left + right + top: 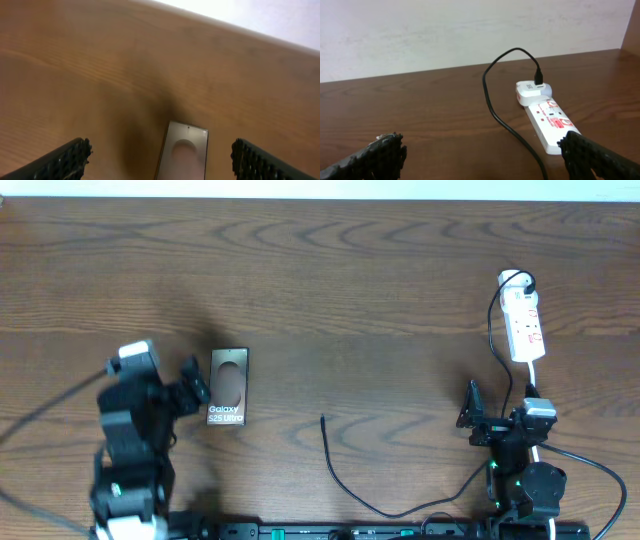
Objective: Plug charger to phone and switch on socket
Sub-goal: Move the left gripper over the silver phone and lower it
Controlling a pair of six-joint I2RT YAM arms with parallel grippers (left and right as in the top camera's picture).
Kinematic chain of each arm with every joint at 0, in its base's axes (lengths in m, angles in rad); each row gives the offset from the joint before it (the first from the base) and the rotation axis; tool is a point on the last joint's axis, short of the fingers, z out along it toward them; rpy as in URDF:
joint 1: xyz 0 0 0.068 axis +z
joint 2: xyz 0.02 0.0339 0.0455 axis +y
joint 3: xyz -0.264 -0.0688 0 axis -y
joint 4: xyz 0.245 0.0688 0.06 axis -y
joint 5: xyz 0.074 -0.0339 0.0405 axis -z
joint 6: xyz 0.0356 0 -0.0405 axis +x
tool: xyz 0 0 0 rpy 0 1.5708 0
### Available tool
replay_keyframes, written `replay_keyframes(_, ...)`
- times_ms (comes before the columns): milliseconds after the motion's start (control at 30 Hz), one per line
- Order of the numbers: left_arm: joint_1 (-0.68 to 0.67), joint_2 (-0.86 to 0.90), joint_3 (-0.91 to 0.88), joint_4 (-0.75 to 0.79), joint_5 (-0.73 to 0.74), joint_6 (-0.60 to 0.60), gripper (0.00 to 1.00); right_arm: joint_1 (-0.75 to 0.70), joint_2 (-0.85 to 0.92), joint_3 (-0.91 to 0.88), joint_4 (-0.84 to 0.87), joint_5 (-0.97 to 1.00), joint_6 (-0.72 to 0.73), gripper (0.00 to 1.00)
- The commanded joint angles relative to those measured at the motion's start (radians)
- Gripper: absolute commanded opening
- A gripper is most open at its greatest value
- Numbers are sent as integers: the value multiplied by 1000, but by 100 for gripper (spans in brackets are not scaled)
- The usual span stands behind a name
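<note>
The phone [228,387] lies flat at centre left, its "Galaxy" lettering near the front end. It also shows in the left wrist view [185,152], between the spread fingers. My left gripper [190,387] is open, just left of the phone, touching nothing. The black charger cable [345,480] curves across the front, its loose plug tip [322,419] lying right of the phone. Its other end is plugged into a white adapter [532,91] on the white socket strip [524,326] at the far right, also in the right wrist view [549,121]. My right gripper [472,412] is open and empty, in front of the strip.
The strip's white cord [533,380] runs toward the front under the right arm. A black rail [300,531] lies along the table's front edge. The back wall [445,30] rises behind the strip.
</note>
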Motion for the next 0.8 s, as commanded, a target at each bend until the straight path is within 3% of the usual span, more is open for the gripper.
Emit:
replay_keyframes(0,-3,188,178,-108,23,35,92,10,-5,-2,-4,11,15,99)
replay_keyframes(300,-3,683,529,-431,35,101,92,10,-5,-2,-4,11,15,99)
replay_keyframes(567,-3,874,549,-450,43,101,92,10,-5,-2,-4,11,15,99)
replay_keyframes(667,-3,886,549,-449,43,101,27,10,-5,-2,-4,11,15,99)
replay_keyframes(733,-3,885,549,-446,43,101,24,10,-5,-2,-4,11,15,99)
replay_keyframes(767,-3,885,549,-444,43,101,49,10,-5,-2,-4,11,15,99)
